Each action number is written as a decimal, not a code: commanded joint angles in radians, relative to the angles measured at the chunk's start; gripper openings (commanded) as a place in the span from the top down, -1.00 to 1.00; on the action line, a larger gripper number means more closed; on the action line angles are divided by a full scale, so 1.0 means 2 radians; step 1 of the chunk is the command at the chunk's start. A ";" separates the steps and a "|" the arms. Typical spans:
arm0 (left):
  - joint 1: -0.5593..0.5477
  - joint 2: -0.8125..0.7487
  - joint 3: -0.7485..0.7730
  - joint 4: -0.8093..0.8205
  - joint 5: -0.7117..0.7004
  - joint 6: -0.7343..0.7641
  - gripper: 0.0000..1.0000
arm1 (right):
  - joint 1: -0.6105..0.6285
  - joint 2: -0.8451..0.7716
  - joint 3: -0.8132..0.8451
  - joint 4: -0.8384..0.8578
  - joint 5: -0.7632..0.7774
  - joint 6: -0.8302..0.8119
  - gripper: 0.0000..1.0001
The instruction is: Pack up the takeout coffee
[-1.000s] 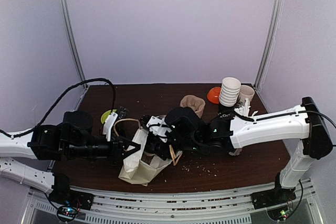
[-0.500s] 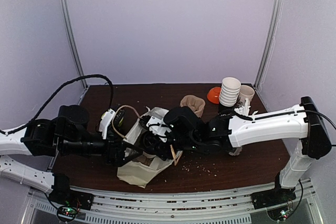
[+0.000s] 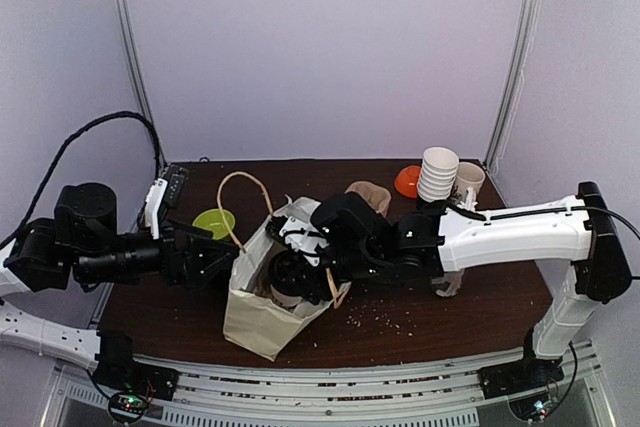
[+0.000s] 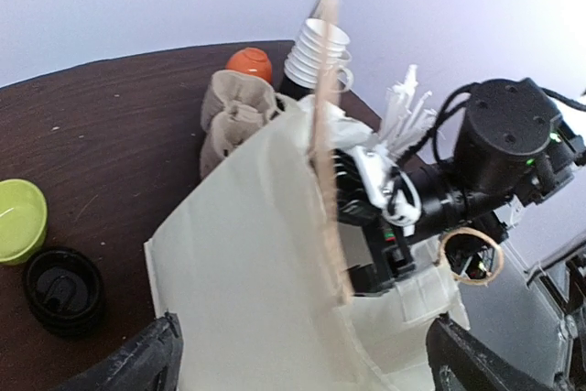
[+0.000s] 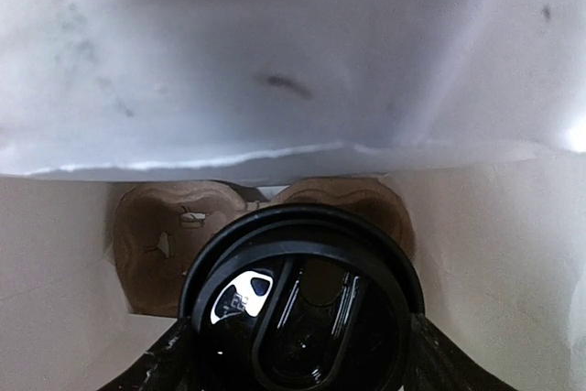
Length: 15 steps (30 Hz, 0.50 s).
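The left end effector (image 3: 222, 259) hangs wide open just left of the white paper bag (image 3: 255, 312) and grips nothing. I can't tell whether a finger brushes the paper. The bag stands on the tabletop (image 3: 470, 317) with its mouth gaping. The right end effector (image 5: 298, 354) reaches down into that mouth, clamped on the takeout coffee (image 5: 302, 299) with a finger on either side, just under the black lid.

To my eye the step in hand is seating the cup in the pulp tray (image 5: 169, 226) at the bottom of the bag. Nothing braces the bag, so the right wrist should go straight down and not drag on the paper wall. A steadying hold on the rim from the left side would help. The cup should be kept upright and centred over one pocket, though the lid hides much of the tray from the wrist camera. I'd let go only once the base sits firm.

As for containers:
- **Green bowl (image 3: 214, 222):** it looks empty to me.
- **Black stack of lids (image 4: 62, 288):** it sits just beside the bowl.
- **Bag:** it holds the tray and the cup, and the two pockets showing beyond the lid look empty.
- **Spare pulp carrier (image 3: 368, 197):** it stands on the tabletop behind the bag, with nothing in it that I can see.
- **Orange item (image 3: 407, 181):** it lies further right.
- **Stack of white cups (image 3: 438, 175):** it stands lidless at the far right.
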 commanded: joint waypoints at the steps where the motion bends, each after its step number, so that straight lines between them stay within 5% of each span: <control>1: 0.000 -0.034 -0.048 -0.001 -0.104 -0.061 -0.86 | -0.006 -0.015 0.017 -0.040 -0.026 0.025 0.19; 15: 0.001 0.014 -0.175 0.092 -0.075 -0.105 -0.42 | -0.007 -0.008 0.080 -0.109 -0.038 0.077 0.20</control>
